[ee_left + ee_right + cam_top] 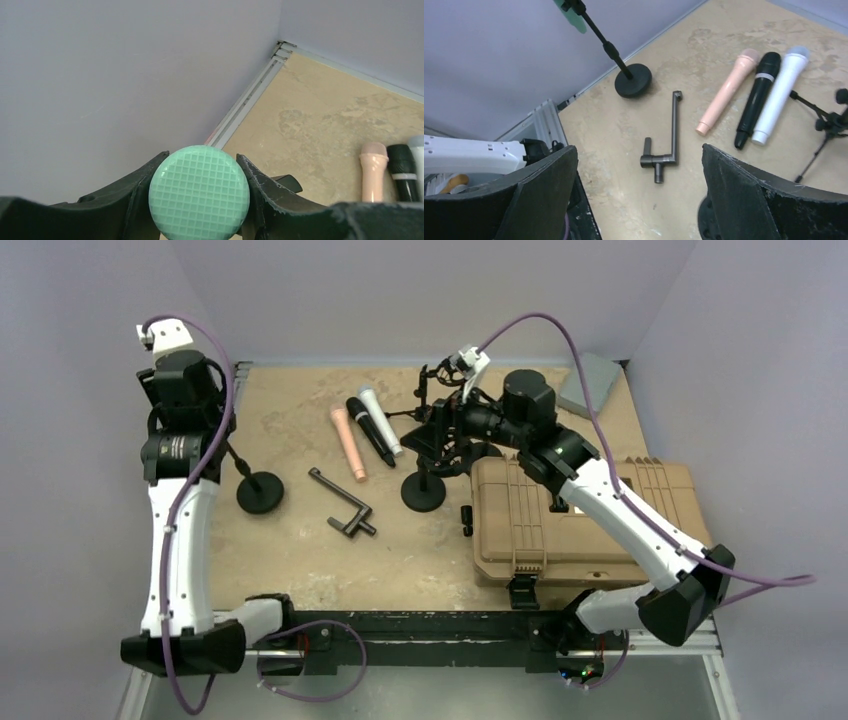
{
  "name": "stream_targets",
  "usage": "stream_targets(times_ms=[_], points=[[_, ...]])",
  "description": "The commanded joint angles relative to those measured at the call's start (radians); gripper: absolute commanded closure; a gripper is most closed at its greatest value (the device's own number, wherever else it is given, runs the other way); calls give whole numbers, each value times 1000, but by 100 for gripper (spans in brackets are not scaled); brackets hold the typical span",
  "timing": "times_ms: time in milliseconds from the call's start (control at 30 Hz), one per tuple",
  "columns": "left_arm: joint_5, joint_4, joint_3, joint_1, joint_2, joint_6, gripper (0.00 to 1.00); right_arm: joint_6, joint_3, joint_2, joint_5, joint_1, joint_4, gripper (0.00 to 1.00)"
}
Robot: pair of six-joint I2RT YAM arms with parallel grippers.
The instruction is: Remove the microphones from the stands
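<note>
While the left gripper is clamped on the head of the mint-green microphone, one finger pressed against each side of it, the step in hand looks like the grasp made and the lift-out not yet begun. The microphone sits up off the desk, directly between the fingers, and only its head shows: a smooth rounded dome, matt, embossed with a fine square grid. Its body is hidden below the fingers. From the right wrist view just a sliver of green shows at the top of the stand, whose thin black pole slants down from the gripper to a round black base on the desk. The next move probably calls for drawing the microphone out along its own axis, with a firm hold, since a domed head could slip from flat fingers. Nothing braces the base, so the stand may drag or tip. The right gripper stands wide open, holding nothing, well off to the side near a second stand. Farther out from the left gripper lie a pink microphone, a black microphone and a white microphone, side by side.
</note>
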Motion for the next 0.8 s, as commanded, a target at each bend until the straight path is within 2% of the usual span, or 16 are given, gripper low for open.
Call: stream_targets(times_ms=[0,367,567,767], points=[[33,-9,-4,-57,-123,12,100,0,93,46,53,87,66,8],[187,-169,-149,-156,-338,-14,100,-81,148,172,119,320,175,8],[340,-195,-200,-164,-424,-58,100,-160,136,260,108,434,363,8],[376,-226,-199,-176,-445,-82,100,-174,120,358,105,461,623,8]])
